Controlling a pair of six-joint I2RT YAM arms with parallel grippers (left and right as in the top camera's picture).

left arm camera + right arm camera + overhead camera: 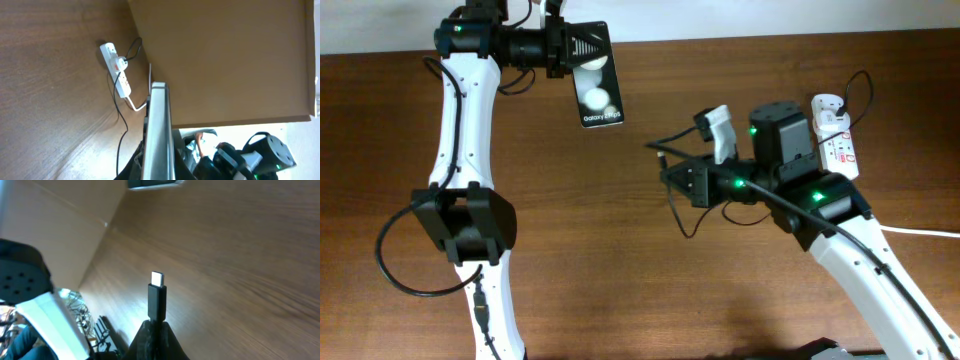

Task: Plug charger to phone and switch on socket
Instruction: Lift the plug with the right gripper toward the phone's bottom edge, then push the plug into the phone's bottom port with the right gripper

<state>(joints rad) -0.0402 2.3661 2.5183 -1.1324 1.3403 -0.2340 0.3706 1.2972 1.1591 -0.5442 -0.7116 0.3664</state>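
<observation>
Left gripper (563,47) clenched on one short end of the phone (597,88), near the far edge of the table (620,290); screen faces up (white blobs visible). Right gripper (156,337) pinched on the charger (157,300) just behind its plug tip, which points toward the phone, well apart from it. Socket (837,138) lies far right, beside the right arm.

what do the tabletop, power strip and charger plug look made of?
Tabletop: probably wood or wood-look laminate; brown grain streaks, soft sheen.
Power strip: seems to be moulded white plastic; smooth and opaque, with red marks.
Charger plug: the body looks like matte black plastic. The bright, bare tip looks like metal.
</observation>
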